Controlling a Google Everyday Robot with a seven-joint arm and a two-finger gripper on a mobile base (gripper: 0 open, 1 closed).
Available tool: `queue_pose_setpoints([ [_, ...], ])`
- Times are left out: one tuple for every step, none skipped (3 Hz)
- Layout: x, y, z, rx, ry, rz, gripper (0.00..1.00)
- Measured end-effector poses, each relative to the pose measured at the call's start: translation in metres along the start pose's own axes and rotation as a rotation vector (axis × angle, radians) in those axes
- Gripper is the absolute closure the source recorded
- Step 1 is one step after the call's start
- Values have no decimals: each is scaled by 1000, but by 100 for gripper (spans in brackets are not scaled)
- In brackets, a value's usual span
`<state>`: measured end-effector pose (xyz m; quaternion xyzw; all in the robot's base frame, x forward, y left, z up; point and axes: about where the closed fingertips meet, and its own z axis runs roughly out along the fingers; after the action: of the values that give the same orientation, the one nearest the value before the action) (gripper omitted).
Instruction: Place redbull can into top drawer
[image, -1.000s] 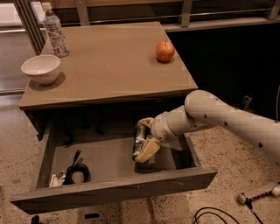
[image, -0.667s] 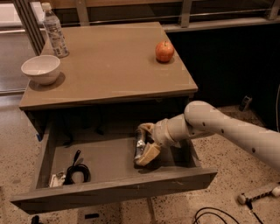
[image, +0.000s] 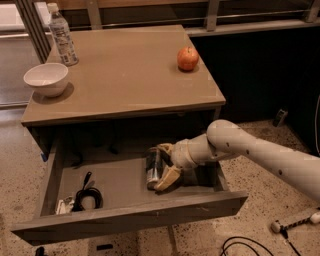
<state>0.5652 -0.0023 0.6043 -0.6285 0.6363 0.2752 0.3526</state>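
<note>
1. One camera view: gripper (image: 160, 168) inside the top drawer (image: 130, 220), right of its middle, fingers (image: 168, 178) opening about the redbull can (image: 151, 164), which sits on the drawer floor
2. Step, as judged: placing; next move calls for letting go of the can, then backing away
3. Above the drawer: table (image: 125, 95) bearing apple (image: 188, 58), bowl (image: 46, 78) and water bottle (image: 62, 35); black cable (image: 87, 196) at the drawer's left end; speckled floor (image: 240, 235) beneath
</note>
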Motion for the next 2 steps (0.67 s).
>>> queue_pose_setpoints([
  [0, 0, 0, 0, 0, 0, 81],
  [0, 0, 0, 0, 0, 0, 58],
])
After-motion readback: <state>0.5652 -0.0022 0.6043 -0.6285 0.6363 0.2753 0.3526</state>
